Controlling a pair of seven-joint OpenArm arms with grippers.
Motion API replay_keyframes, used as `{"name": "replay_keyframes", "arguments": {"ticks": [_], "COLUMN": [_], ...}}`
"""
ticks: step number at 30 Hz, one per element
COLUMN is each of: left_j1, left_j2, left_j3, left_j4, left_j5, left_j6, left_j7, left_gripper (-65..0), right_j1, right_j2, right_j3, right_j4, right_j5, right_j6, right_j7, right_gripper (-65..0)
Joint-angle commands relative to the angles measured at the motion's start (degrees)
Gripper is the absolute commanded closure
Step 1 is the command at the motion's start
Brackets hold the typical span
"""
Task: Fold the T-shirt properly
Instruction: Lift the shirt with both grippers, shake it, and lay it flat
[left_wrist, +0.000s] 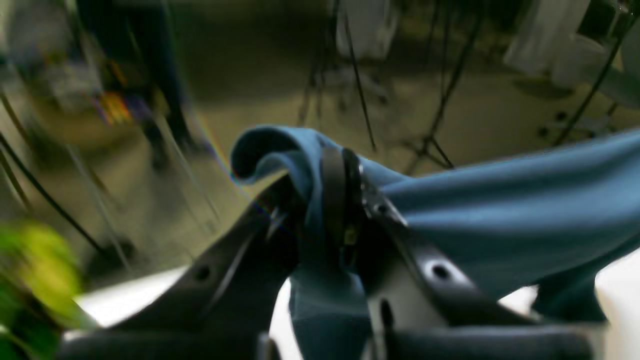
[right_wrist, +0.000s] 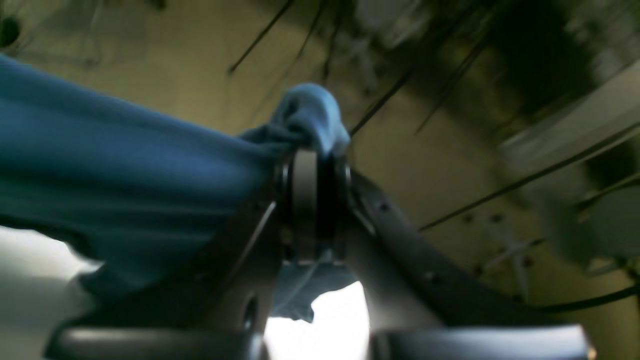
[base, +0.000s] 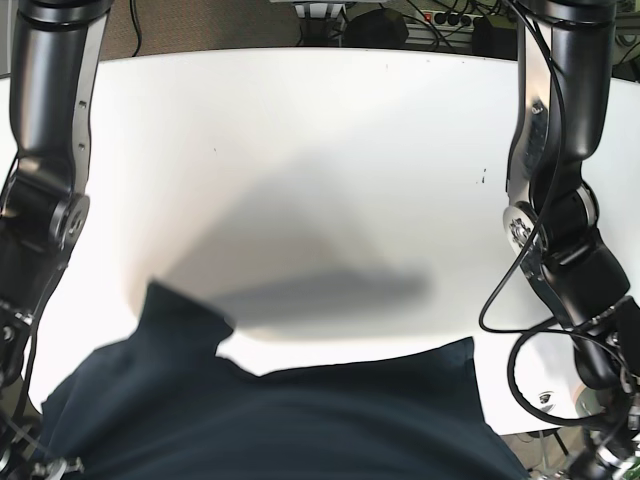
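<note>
Item: one T-shirt (base: 270, 420), dark blue, held aloft over a white table (base: 320, 170). In the base view, from the left edge: the arm carrying the left wrist camera (base: 45, 150) descends the frame's left side, its lower end passing out of the frame at the lower left corner. Next, the garment fills the lower part of the frame, close to the camera, one sleeve-like flap rising at its upper left and a straighter edge running to the right; a grey shadow of it lies on the table surface beyond. At the right edge, the arm carrying the right wrist camera (base: 560, 200), with black cables looped beside it. Right wrist view: the right gripper (right_wrist: 315, 150) has its jaws closed tight on a bunched fold of the shirt, a knob of blue cloth standing up above the tips and the rest stretching away to the left in a taut sheet. Left wrist view: the left gripper (left_wrist: 340, 175) is likewise clamped on a gathered edge, a curl of cloth rolling over to the left of the tips and the main sheet running off to the right. Both wrist views are blurred; the backgrounds still show a floor with stands and chairs.
</note>
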Motion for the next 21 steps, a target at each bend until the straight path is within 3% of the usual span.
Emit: {"name": "replay_keyframes", "arguments": {"ticks": [1,8,16,21], "left_j1": [-2.96,0.82,9.34,15.32], "left_j2": [-1.35,-2.32,-2.67,-4.60], "left_j3": [0.20,2.31,2.31,2.05], "left_j4": [2.23,6.37,8.65,9.88], "left_j5": [-0.62,-0.97,-1.06,-1.15], "left_j6": [0.24,0.24,-0.20,-0.81], "left_j7": [-1.63,-1.63,-1.63,-1.72], "left_gripper": [0.0,0.0,0.0,0.0], "right_j1": [6.08,3.36,-13.52,-25.56], "right_j2": [0.87,0.69,0.25,-3.62], "right_j3": [-0.09,-0.01,1.66,8.26], "right_j4": [2.95,12.09,25.36,31.08], "right_j5": [0.17,0.26,0.26,0.26], "right_j6": [-0.18,0.17,0.08,0.17], "right_j7": [-2.41,-7.78,-9.18,-9.18], "right_gripper": [-1.9,-1.9,-1.9,-1.9]}}
